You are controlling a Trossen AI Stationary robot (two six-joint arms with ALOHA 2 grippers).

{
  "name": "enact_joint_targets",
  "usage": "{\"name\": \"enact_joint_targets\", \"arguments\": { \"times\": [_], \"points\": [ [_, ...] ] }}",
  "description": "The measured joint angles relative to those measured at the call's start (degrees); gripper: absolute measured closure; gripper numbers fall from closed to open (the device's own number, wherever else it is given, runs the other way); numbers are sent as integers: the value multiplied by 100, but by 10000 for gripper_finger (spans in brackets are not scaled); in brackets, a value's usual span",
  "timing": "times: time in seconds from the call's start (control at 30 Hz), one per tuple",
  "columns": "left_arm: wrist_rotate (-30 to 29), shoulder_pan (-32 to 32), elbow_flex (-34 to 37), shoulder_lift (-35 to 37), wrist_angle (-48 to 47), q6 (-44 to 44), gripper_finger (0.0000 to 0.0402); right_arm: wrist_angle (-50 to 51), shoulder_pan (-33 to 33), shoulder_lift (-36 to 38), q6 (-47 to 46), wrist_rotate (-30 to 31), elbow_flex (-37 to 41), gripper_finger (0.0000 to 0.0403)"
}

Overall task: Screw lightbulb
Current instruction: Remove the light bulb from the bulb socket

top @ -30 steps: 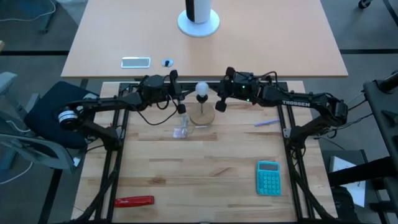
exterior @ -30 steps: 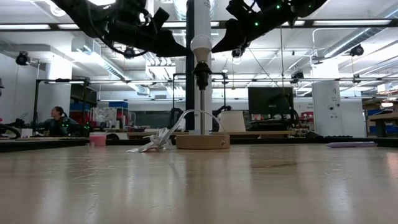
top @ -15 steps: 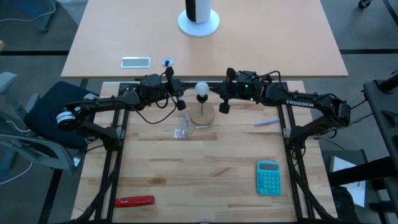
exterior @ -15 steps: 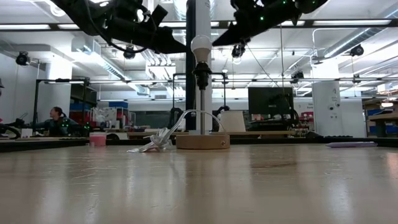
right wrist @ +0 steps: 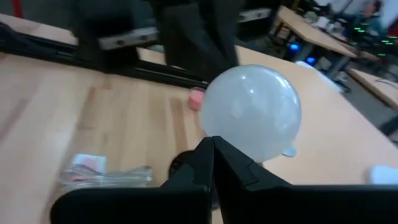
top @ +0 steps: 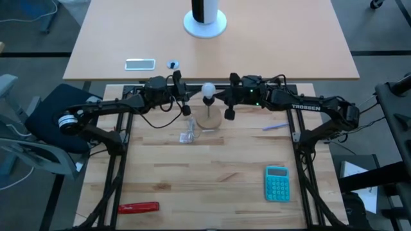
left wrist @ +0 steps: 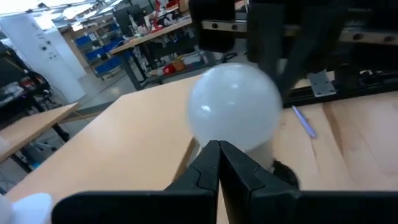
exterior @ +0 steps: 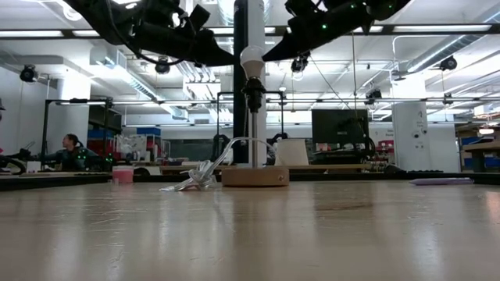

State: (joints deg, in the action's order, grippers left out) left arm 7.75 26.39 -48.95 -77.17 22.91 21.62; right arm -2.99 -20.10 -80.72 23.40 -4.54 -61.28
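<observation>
Both of my grippers are shut tight and hold nothing. From above, my left gripper (top: 185,102) sits just beside the lightbulb (top: 208,91) on one side, and my right gripper (top: 229,108) sits just beside it on the other. The lightbulb stands over the round wooden stand (top: 209,119) on the bench (top: 192,179). A clear bundled cord (top: 188,135) lies near the stand. Both arms reach in high and long from the sides.

From bench height, the lightbulb (exterior: 252,58) sits on top of the dark socket (exterior: 253,94) on a thin pole, above the wooden stand (exterior: 255,177). It looks straight up. My arms hang above it, one on each side.

From my left wrist, my left gripper (left wrist: 218,155) has its fingers pressed together, with the lightbulb (left wrist: 234,106) right ahead.

From my right wrist, my right gripper (right wrist: 213,152) is pressed together too, and the lightbulb (right wrist: 252,111) is close in front.

I think the lightbulb is already in its socket. I cannot tell if it is turned in all the way.
</observation>
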Motion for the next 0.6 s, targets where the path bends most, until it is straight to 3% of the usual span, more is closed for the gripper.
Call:
{"name": "enact_joint_targets", "arguments": {
  "times": [0.37, 0.6],
  "points": [
    [616, -217, 0, 30, -54, -80, 401, -34, -2, 80, 22, 697, 0, 403],
    [321, -251, 0, 344, 101, -73, 401, 96, -2, 180, -55, 870, 2, 403]
  ]
}}
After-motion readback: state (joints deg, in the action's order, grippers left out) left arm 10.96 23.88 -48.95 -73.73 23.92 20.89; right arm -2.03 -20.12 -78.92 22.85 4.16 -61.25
